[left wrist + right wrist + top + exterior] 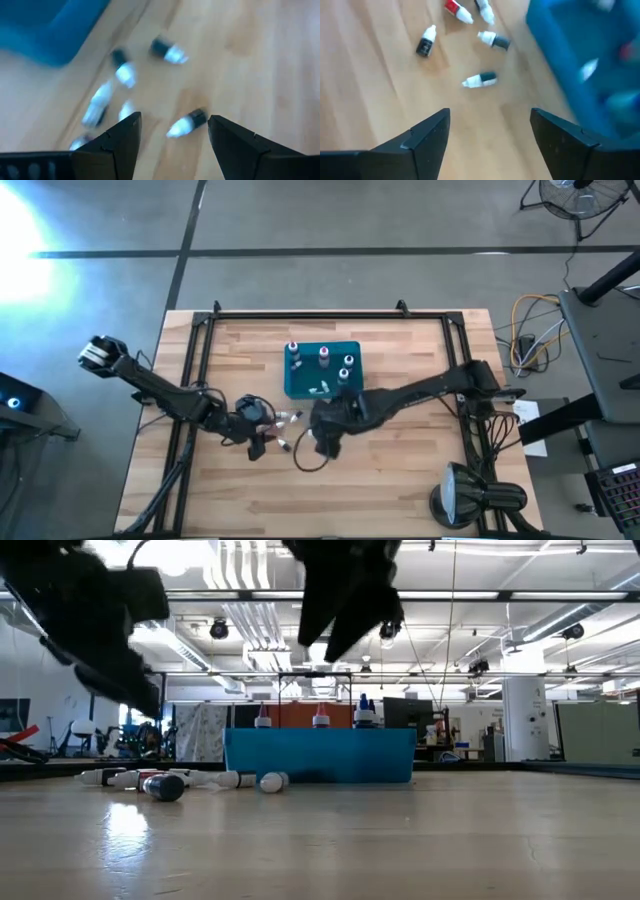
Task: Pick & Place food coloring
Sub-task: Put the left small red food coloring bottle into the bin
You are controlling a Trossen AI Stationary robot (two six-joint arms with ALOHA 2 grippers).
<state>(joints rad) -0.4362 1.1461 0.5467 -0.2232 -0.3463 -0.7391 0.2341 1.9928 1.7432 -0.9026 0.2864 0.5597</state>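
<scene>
1. The wooden table (400, 480) carries everything; a black frame runs along its far and side edges.
2. The right arm reaches in from the table's right edge to about the table's middle, and the right gripper (490, 131) hangs above the wood just off the near side of the bin. Its fingers are spread apart with nothing between them.
3. The left arm comes in from the left edge, and the left gripper (172, 131) hovers low over the scattered bottles, left of the table's centre. Its fingers stand wide apart; one loose bottle lies on the wood in line with the gap, not gripped.
4. The teal bin (303, 385) sits in the far half of the table, near the middle between the left and right edges.
5. Inside the bin, several food coloring bottles (324, 357) stand upright, their caps showing above the rim in the low view; one more seems to lie tipped near the bin's near wall, though the high view is too coarse to be sure.
6. The loose food coloring bottles (480, 79) lie on their sides on bare wood between the two grippers, just in front of the bin's near-left corner, close together, pointing different ways.
</scene>
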